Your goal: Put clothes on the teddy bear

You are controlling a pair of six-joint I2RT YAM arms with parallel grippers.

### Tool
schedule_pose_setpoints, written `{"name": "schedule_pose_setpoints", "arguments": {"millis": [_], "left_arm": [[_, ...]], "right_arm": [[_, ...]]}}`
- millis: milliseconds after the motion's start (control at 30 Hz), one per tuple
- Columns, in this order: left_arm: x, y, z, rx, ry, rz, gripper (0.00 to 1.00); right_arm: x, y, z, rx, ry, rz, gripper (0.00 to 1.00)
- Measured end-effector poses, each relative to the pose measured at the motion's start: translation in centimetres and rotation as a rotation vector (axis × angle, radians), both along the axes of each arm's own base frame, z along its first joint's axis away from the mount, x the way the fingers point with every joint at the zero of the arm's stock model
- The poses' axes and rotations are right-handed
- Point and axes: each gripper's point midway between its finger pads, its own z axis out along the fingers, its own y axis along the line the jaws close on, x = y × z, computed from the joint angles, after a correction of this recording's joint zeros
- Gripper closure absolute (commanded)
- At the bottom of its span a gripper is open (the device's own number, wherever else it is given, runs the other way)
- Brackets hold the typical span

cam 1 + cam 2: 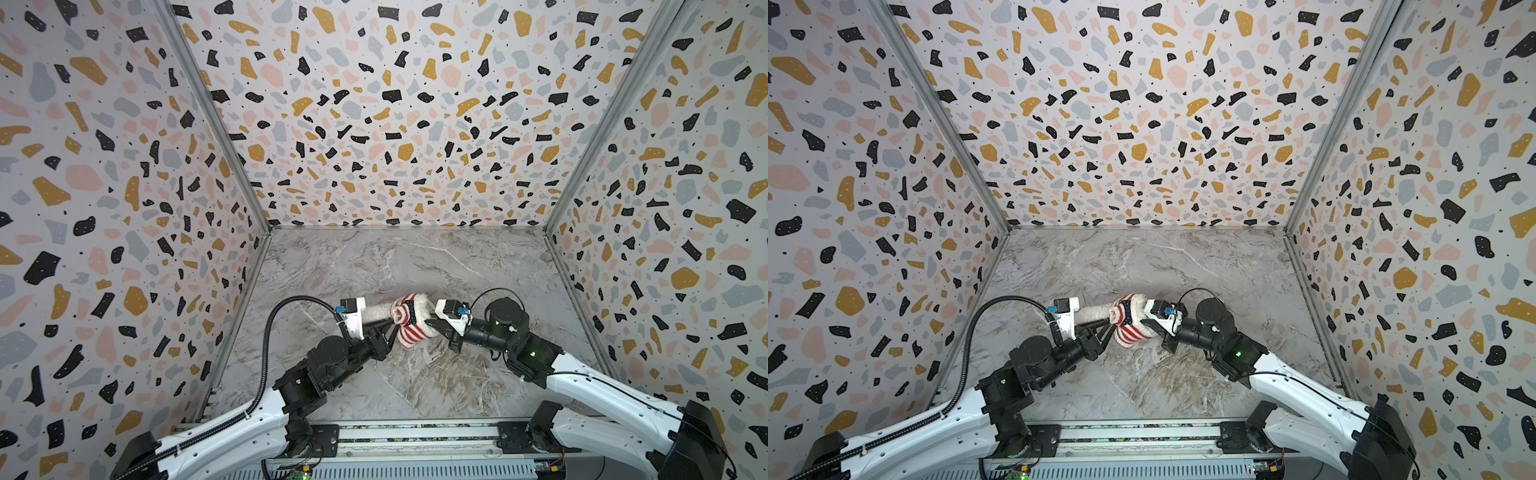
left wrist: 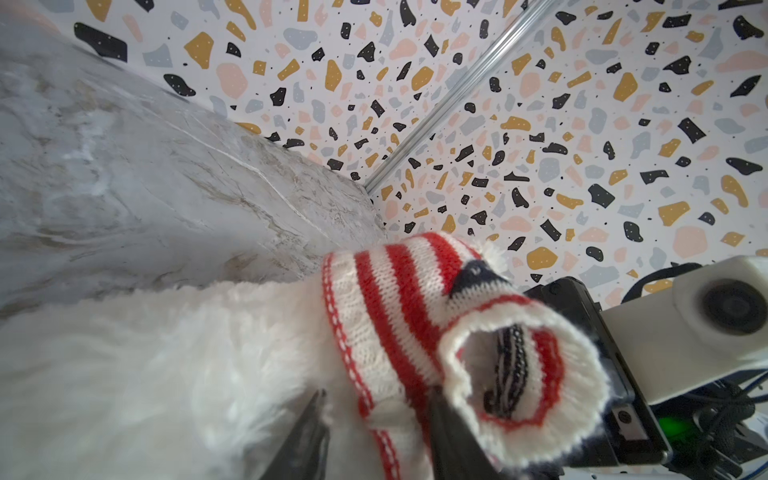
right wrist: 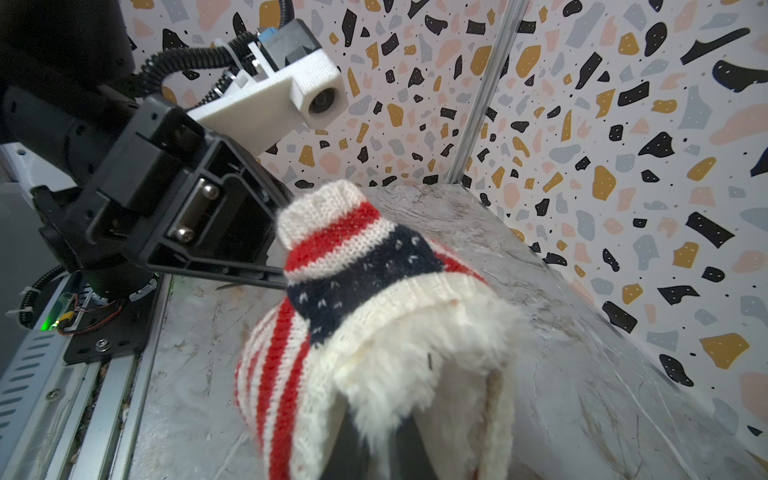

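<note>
Terrazzo-print walls (image 1: 374,124) on three sides; grey marbled tabletop (image 1: 374,266).

Count: one teddy bear (image 1: 376,314), one striped knit top (image 1: 411,330), two arms. Nothing else on the tabletop.

Left: the left gripper (image 2: 374,411) comes in from the left edge side. Its jaws stand part-way apart, with the top's hem and white fur between them. Whether they press on the knit, I cannot tell.

Middle: the bear sits about midway between the left and right edges, a little toward the front edge. Its long axis runs left-right, end to end between the two sets of jaws. The top wraps its midsection, and bare fur shows at both ends. One sleeve (image 2: 590,374) gapes toward the left wrist camera and looks hollow, no paw in it. Whether the bear touches the tabletop or hangs clear, I cannot tell.

Right: the right gripper (image 3: 380,449) is clenched on the fur that pokes out past the ribbed opening by the navy starred patch.

Judgement: the right arm anchors the bear. The left arm is nearer the hem, so pulling the knit leftward along the body's axis falls to it. The empty sleeve is not yet filled.
</note>
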Motion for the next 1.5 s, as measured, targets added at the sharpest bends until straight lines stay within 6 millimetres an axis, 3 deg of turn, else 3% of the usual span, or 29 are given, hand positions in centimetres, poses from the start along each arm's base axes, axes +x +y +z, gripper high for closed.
{"name": "schedule_pose_setpoints", "arguments": {"millis": [67,133,433,733,1033,1167,1500], "left_arm": [[-0.1,-0.2,0.4,-0.014,-0.009,-0.013,0.51],[-0.2,-0.3,0.6,-0.022,-0.014,-0.021,0.58],[0.0,-0.4,0.7,-0.031,-0.011,-0.013,1.00],[1.1,3.6,2.3,-0.045,0.000,0.164,1.00],[2.3,6.0,-1.0,0.050,0.122,0.301,1.00],[2.3,6.8,-2.3,0.085,0.158,0.340,1.00],[2.3,7.5,-3.0,0.113,0.192,0.369,1.00]], "right_arm": [[-0.1,0.0,0.0,-0.002,-0.007,0.005,1.00],[-0.2,0.1,0.0,-0.003,-0.012,0.012,1.00],[-0.4,0.1,-0.1,-0.014,-0.032,0.032,1.00],[-1.5,0.4,-0.1,-0.041,-0.082,0.063,1.00],[-3.2,1.2,-0.9,-0.095,-0.131,0.100,1.00],[-3.5,1.0,-0.3,-0.085,-0.154,0.096,1.00],[-3.9,0.4,0.4,-0.064,-0.178,0.090,1.00]]}}
